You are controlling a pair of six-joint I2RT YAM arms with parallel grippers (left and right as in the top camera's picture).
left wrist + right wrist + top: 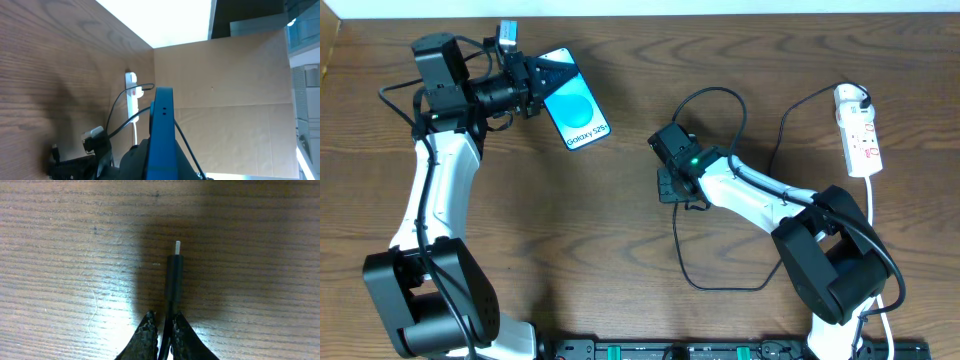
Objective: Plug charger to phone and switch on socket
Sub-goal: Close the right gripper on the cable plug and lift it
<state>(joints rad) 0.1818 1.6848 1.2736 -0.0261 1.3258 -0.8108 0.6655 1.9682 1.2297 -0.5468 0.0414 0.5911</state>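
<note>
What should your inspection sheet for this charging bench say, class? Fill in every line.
Surface: wooden table, bare grain.
Job's things: phone screen lit blue; charger tip not in phone; socket at far right.
Clutter: nothing seen.
Tools: left tool shut on phone; right tool shut on charger behind its tip.
Cables: charger loops across table toward socket.
Surroundings: cardboard panel beyond table.

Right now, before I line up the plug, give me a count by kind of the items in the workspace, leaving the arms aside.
phone: 1
charger cable: 1
power strip: 1
Total: 3
</note>
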